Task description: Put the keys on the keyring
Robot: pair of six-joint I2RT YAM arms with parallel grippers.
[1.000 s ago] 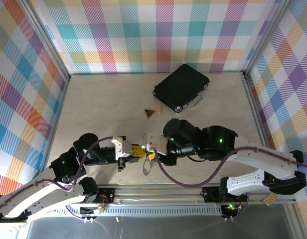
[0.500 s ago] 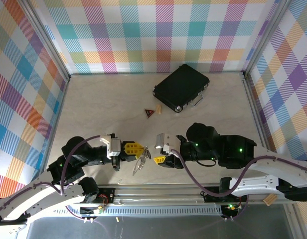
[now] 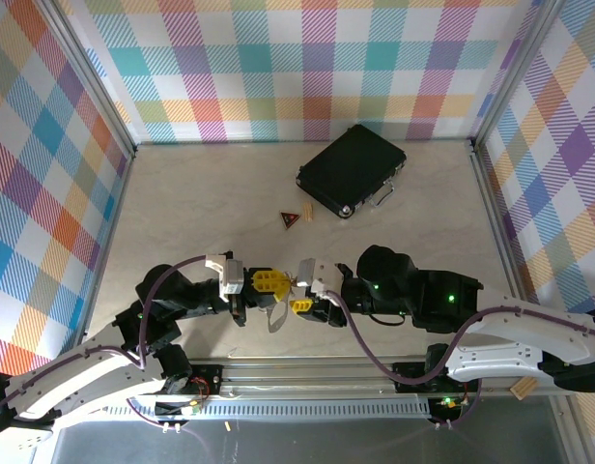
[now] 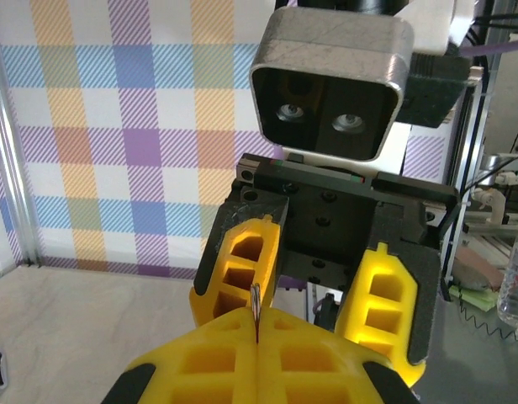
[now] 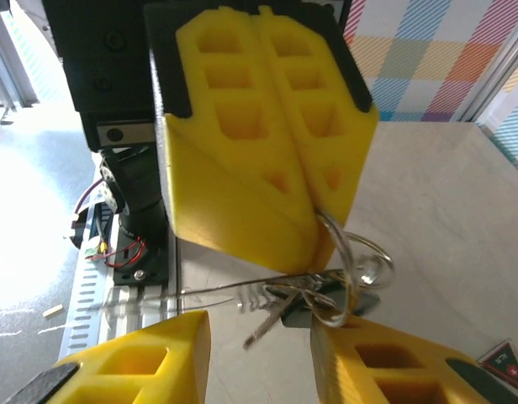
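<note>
Two tools meet nose to nose high over the near tabletop [image 3: 201, 213], the keyring between them.

The left tool [image 3: 276, 284] has its yellow fingers pressed fully together on the metal of the keyring [image 3: 276, 319], which hangs below its tips, clear of the surface. In the right wrist view, wire loops come out from between those closed fingers, and the keys [image 5: 280, 310] dangle in a small bunch just beneath. The right tool [image 3: 298, 294] points straight at the left one with its fingers apart, gripping nothing, and the bunch hangs just in front of its gap. A black case [image 3: 351, 172] and a red tag [image 3: 291, 218] lie farther back, well apart from both tools.
</note>
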